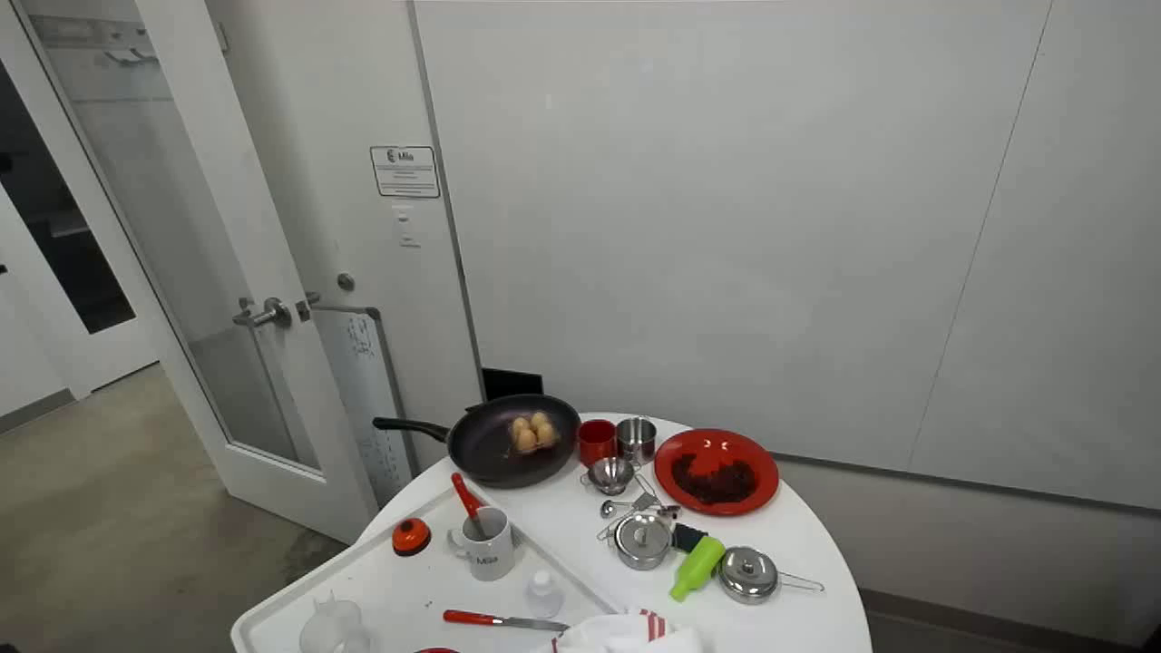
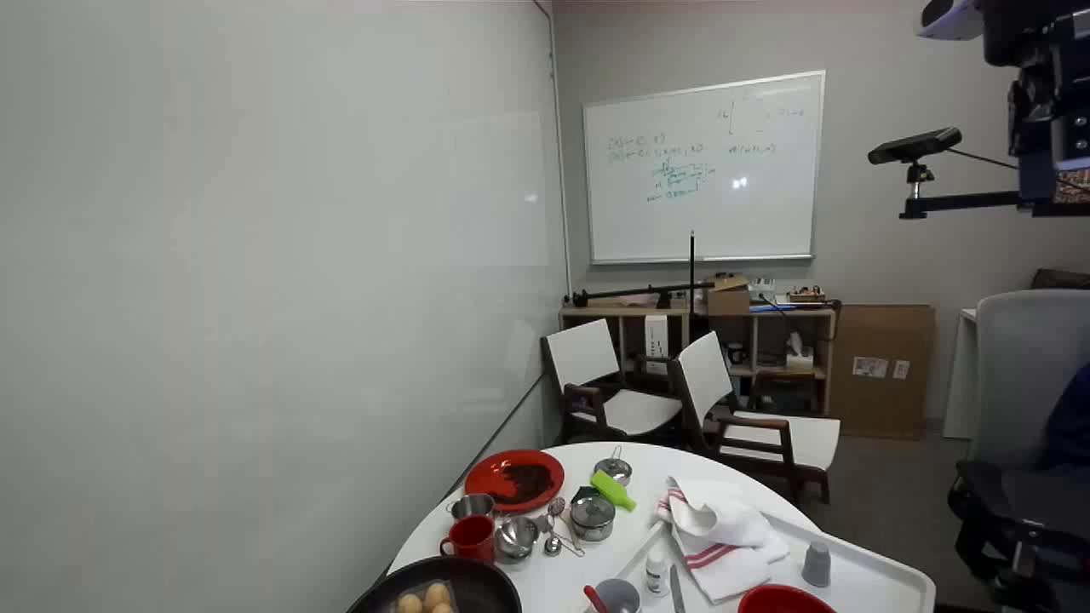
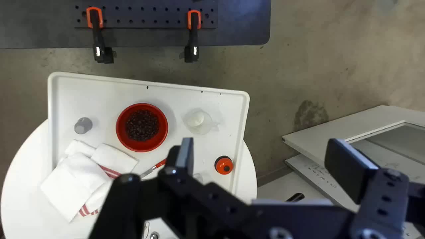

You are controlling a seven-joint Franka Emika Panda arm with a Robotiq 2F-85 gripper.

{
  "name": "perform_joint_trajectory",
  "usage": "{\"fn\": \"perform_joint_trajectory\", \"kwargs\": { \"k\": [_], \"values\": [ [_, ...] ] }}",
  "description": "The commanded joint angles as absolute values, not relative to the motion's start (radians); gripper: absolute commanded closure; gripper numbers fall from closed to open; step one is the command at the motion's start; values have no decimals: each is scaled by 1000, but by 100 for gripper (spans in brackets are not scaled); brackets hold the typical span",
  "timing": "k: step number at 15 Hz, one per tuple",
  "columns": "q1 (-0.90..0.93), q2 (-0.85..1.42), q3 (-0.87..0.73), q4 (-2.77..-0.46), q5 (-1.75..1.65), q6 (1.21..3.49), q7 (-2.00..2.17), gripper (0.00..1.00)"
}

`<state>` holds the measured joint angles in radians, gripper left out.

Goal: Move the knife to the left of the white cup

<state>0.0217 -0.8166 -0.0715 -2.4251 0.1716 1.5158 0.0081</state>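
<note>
The knife (image 1: 495, 621), with red handle and silver blade, lies on the white tray. Its blade reaches toward the towel. In the other views it is partly seen, at the blade (image 2: 677, 587) and beside my left finger (image 3: 152, 168). The white cup (image 1: 492, 553), a mug with a handle and dark lettering, stands upright on the tray beyond the knife. A red-handled utensil stands in it. It also shows at the bottom of an exterior view (image 2: 620, 596). In the wrist view my gripper mostly hides the cup. My gripper (image 3: 264, 156) is open and empty, high above the tray's edge.
The tray (image 3: 149, 83) also holds a red bowl (image 3: 142, 146), clear jug (image 3: 198, 122), orange timer (image 3: 224, 165), grey cup (image 3: 83, 125), small bottle (image 1: 544, 597) and towel (image 3: 79, 179). Behind stand a pan (image 1: 481, 444), red plate (image 1: 671, 481) and steel pots (image 1: 643, 542).
</note>
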Motion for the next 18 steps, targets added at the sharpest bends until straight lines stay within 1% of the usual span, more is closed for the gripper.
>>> {"fn": "perform_joint_trajectory", "kwargs": {
  "k": [1,9,11,14,18],
  "values": [
    [1,-814,-58,-2422,180,1512,-3,0],
    [-10,-810,-41,-2435,172,1531,16,0],
    [-25,-818,-18,-2468,170,1612,47,0],
    [-55,-831,15,-2558,185,1838,119,0],
    [-76,-802,60,-2662,150,2072,190,0]
  ]
}}
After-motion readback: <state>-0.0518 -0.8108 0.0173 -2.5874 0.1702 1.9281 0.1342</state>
